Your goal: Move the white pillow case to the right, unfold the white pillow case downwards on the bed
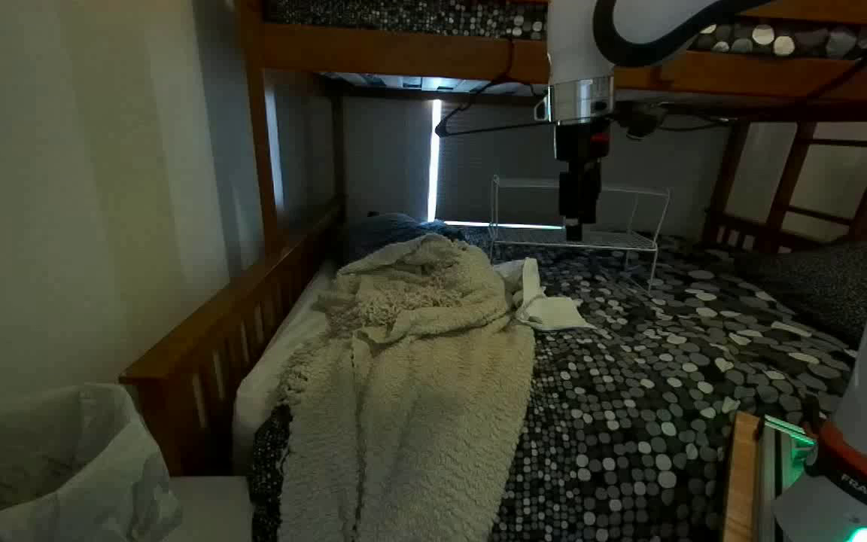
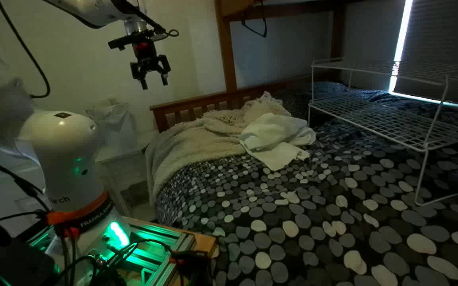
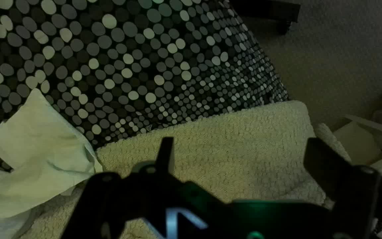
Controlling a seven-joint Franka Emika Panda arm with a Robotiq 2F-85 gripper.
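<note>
The white pillow case (image 1: 554,312) lies crumpled on the bed (image 1: 629,444), partly against the cream blanket. An exterior view shows its folds, with one corner spread onto the dotted cover (image 2: 276,137). In the wrist view it lies at the left (image 3: 38,149). My gripper (image 2: 155,84) hangs well above the bed, pointing down, open and empty. In the wrist view the gap between the fingertips (image 3: 239,146) is wide, with the blanket below it. In an exterior view the gripper shows side-on (image 1: 575,229). It touches neither cloth.
A cream knitted blanket (image 1: 433,421) covers one side of the bed. A white wire rack (image 2: 372,123) stands on the cover beyond the pillow case. The upper bunk's wooden beam (image 1: 418,56), a black hanger (image 1: 494,129) and the wooden side rail (image 1: 223,316) surround the space.
</note>
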